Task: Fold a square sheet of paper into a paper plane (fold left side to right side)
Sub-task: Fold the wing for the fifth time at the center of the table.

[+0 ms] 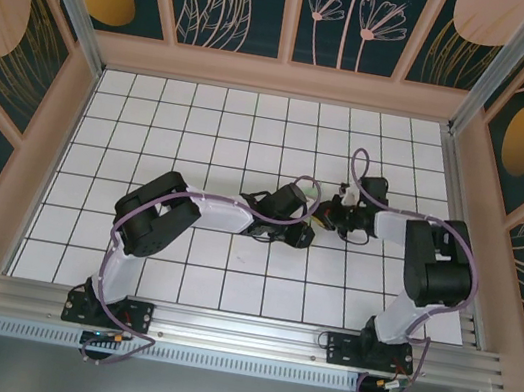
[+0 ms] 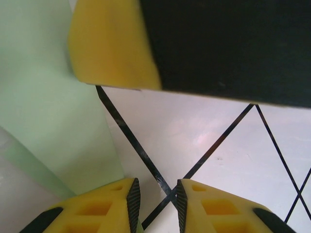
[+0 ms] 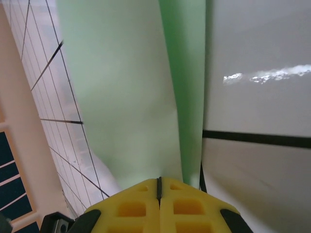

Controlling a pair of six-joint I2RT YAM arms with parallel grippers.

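Note:
The square sheet of paper (image 3: pixel 121 87) is pale mint green and rises in a curve from my right gripper (image 3: pixel 159 187), which is shut on its edge. A darker green strip (image 3: pixel 187 73) runs along its right side. In the left wrist view the paper (image 2: pixel 43 97) lies on the left, with its edge under my left finger (image 2: pixel 116 204). My left gripper (image 2: pixel 155 199) is open, and bare grid floor shows between its pads. A yellow finger (image 2: pixel 112 43) of the right gripper hangs close above. In the top view the left gripper (image 1: pixel 302 232) and right gripper (image 1: pixel 324 210) meet mid-table.
The white grid-tiled floor (image 1: pixel 253 134) is walled by a beige frame (image 1: pixel 283 76) with dark patterned panels. Both arms bend inward toward the middle, and a purple cable (image 1: pixel 356 167) loops above the right wrist. Open tiles lie behind and beside the grippers.

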